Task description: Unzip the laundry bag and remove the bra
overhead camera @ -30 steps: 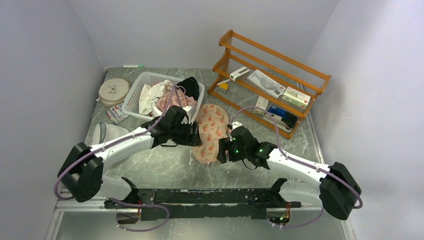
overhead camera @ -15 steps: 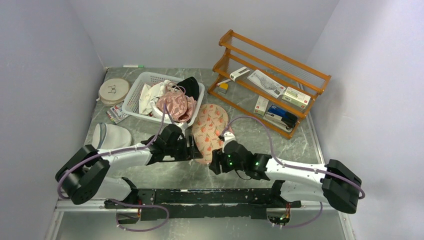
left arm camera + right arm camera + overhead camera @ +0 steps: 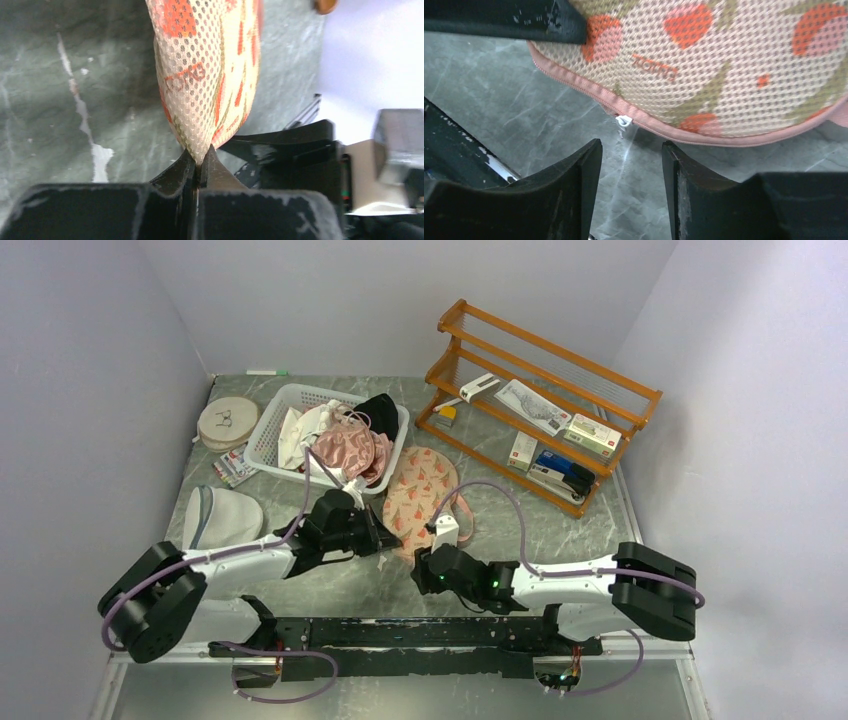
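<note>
The laundry bag (image 3: 421, 490), peach mesh with an orange-red and green print and a pink zipper edge, lies flat mid-table. My left gripper (image 3: 384, 537) is shut on its near left edge; the left wrist view shows the mesh (image 3: 210, 75) pinched between the closed jaws (image 3: 199, 157). My right gripper (image 3: 424, 566) sits low at the bag's near end, open with nothing between its fingers (image 3: 631, 150). The small white zipper pull (image 3: 623, 120) hangs on the pink edging (image 3: 724, 136) just beyond its fingertips. The zipper looks closed there. The bra is hidden.
A white basket (image 3: 268, 435) of clothes, with a shiny pink garment on top, stands behind the left arm. A white mesh bag (image 3: 222, 512) lies at the left and round wooden discs (image 3: 228, 422) at the far left. An orange wooden rack (image 3: 545, 400) with boxes fills the far right.
Both arms drew back toward the near edge. The left gripper went from open to shut on the bag's edge. The right gripper narrowed and dropped to the bag's near end.
</note>
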`<state>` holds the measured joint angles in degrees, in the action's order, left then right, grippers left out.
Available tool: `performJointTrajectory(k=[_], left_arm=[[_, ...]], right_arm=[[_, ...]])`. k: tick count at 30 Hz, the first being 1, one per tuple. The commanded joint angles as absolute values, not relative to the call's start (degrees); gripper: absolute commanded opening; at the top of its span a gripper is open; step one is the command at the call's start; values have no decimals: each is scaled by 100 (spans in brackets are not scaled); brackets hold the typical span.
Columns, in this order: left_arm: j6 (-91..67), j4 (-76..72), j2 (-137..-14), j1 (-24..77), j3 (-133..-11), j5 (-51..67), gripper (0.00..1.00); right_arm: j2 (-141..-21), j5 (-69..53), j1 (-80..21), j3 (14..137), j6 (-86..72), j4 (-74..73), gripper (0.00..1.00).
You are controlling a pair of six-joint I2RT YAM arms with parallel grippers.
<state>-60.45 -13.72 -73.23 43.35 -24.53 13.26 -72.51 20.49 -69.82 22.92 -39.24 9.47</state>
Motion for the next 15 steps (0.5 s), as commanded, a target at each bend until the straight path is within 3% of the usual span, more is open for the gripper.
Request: performJointTrajectory(k=[1,10,15], left_arm=[[-6616,-1619,-6830,4361,-2428,1239,7],[-6686,-1222,-6765,4390,-2811,1322,7],[-6618,-1010,-6742,4421,-2860,1138,7]], right_arm=[[-7278,2864,-7254,2286,-4277,1278,49],[-7728,3539,-7584,2837,-4329,1102,46],[-7867,4123,-7627,3262,-5126,31,26]])
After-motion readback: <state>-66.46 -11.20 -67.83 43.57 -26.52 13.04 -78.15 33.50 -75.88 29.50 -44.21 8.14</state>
